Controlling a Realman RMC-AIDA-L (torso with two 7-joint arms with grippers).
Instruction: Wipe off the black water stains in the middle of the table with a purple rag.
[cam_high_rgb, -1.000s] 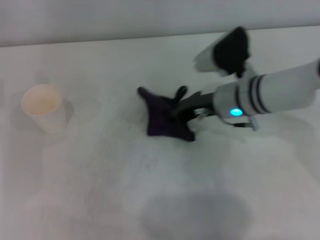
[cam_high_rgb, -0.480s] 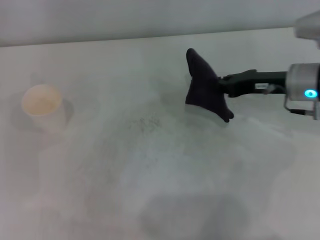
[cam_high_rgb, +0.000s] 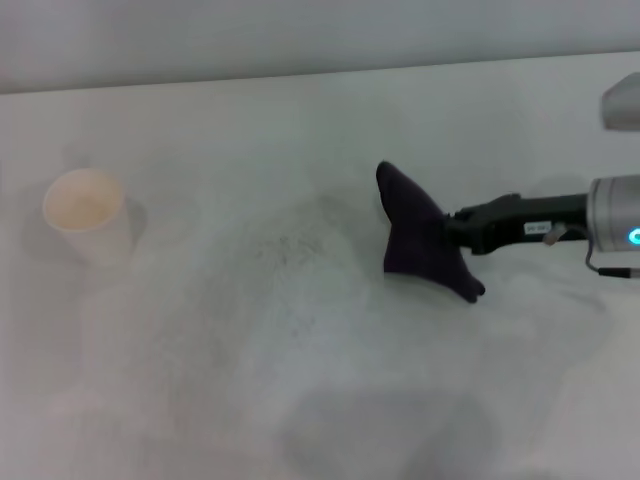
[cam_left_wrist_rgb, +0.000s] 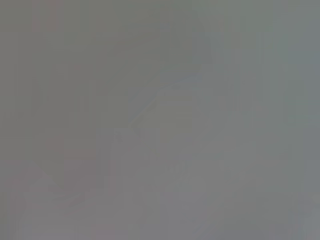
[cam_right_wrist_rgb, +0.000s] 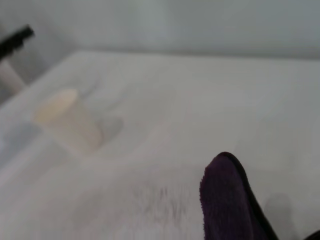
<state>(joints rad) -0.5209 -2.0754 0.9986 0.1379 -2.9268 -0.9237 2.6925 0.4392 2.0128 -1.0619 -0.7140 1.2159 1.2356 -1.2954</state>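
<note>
The purple rag (cam_high_rgb: 420, 237) is very dark, almost black, and it is bunched up into a shape like a fin, with one tip pointing up and away and another tip trailing down toward the near side. It sits to the right of the middle of the white bench (cam_high_rgb: 300, 400). From the head view I cannot tell if its low edge touches the bench or hangs just above it. In the right wrist view the rag (cam_right_wrist_rgb: 227, 205) stands up as a dark rounded fold close to the camera. The right gripper (cam_high_rgb: 462, 232) comes in from the right side, a long black piece that ends in the rag — its jaws are closed on the cloth and hold it by its right edge. Behind the black piece the arm is white, with a small blue light near the edge of the picture. Just left of the rag, near the middle of the bench, there is a faint grey speckled smudge (cam_high_rgb: 290, 245). I cannot see a round black blot anywhere in these pictures. Far off on the left side of the bench stands a white paper cup (cam_high_rgb: 88, 215), upright and well apart from the rag — it shows in the right wrist view too (cam_right_wrist_rgb: 70, 122). The left wrist view is only a grey blur, but the left gripper shows at the upper left edge of the right wrist view.
</note>
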